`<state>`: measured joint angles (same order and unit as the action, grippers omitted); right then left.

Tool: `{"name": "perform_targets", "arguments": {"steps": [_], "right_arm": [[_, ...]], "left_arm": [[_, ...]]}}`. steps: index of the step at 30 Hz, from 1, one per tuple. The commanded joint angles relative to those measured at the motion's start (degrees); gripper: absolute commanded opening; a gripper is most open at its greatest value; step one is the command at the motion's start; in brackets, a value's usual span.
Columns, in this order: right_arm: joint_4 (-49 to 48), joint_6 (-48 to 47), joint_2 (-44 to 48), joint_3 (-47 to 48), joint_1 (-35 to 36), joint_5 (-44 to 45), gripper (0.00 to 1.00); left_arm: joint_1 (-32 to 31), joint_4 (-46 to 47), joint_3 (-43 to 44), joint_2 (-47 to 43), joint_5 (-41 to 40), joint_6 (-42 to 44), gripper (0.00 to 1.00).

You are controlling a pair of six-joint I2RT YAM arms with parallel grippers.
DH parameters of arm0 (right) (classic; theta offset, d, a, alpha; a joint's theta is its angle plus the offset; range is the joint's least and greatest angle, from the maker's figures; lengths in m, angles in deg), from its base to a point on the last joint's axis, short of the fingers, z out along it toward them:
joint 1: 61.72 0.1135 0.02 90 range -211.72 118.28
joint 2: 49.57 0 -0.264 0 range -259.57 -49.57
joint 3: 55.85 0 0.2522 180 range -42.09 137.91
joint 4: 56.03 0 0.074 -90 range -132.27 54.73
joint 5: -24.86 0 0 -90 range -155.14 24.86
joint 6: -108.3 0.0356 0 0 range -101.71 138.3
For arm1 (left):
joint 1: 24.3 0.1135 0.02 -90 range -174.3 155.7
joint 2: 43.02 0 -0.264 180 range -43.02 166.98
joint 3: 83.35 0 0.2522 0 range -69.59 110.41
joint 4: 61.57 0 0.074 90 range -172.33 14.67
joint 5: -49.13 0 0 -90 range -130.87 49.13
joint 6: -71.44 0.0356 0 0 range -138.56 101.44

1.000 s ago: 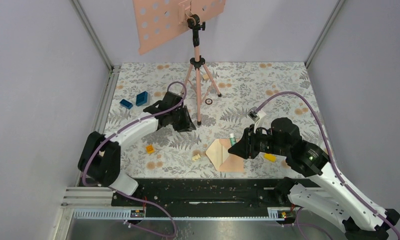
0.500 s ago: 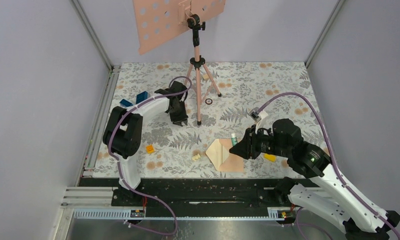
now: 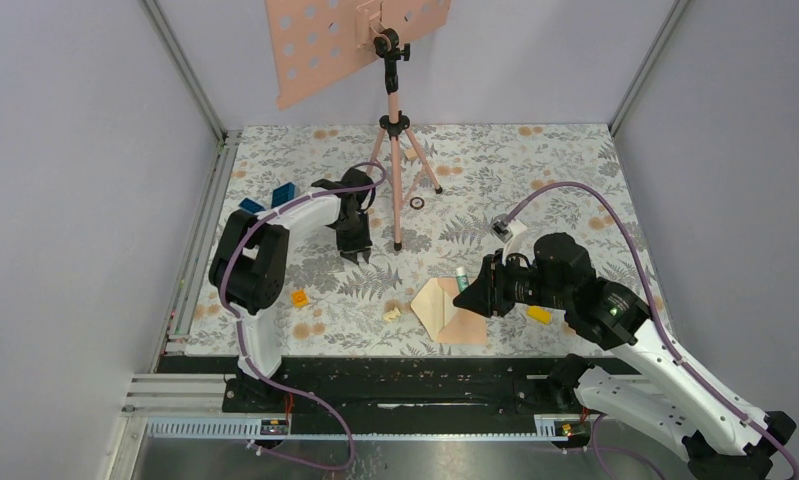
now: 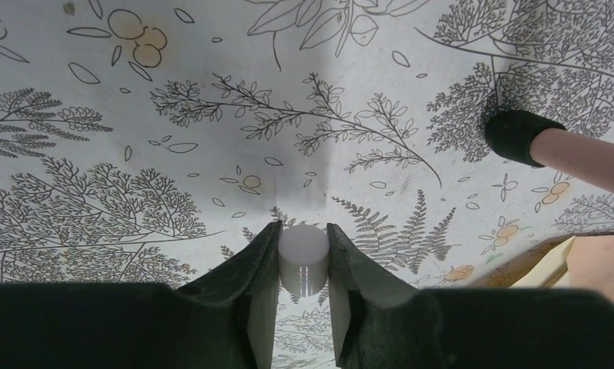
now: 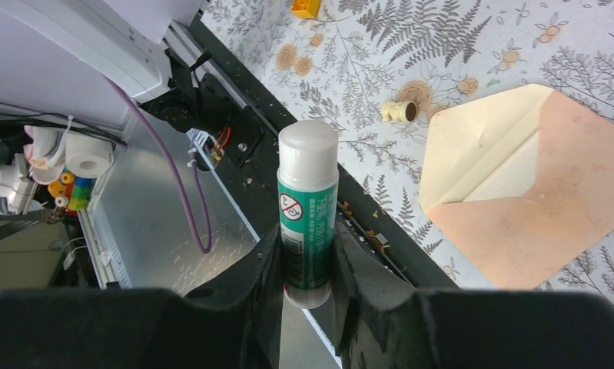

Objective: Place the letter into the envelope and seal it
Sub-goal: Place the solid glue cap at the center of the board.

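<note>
On the fern-printed bench [image 3: 535, 170], the envelope [image 3: 458, 318] lies flap-open at the lower centre of the top view. The left tool [image 4: 302, 232] is clamped on a small white cap [image 4: 303, 261]. The right tool [image 5: 307, 234] grips a green-and-white glue stick [image 5: 307, 184] at the envelope's right edge.

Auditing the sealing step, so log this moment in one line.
left jaws: shut on white cylinder | right jaws: shut on glue stick | envelope: flat on table, flap open

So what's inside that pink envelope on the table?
The envelope lies flat, and one side of it shows only plain cream paper. No speckled sheet is visible. Anything tucked under its peach panels is covered, so I can't tell whether it holds something.
</note>
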<state>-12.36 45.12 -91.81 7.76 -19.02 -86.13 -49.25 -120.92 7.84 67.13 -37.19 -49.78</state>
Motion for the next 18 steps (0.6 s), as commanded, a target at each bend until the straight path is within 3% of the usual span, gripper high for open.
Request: {"name": "perform_targets", "arguments": {"steps": [1, 18], "right_arm": [[-3.1, 0.5, -0.2, 0.3, -0.2, -2.8, 0.0], [-3.1, 0.6, 0.6, -0.5, -0.2, -2.7, 0.0]], "left_arm": [[0.0, -0.4, 0.0, 0.1, 1.5, 1.9, 0.29], [-0.1, 0.5, 0.0, -0.3, 2.0, 2.1, 0.39]]}}
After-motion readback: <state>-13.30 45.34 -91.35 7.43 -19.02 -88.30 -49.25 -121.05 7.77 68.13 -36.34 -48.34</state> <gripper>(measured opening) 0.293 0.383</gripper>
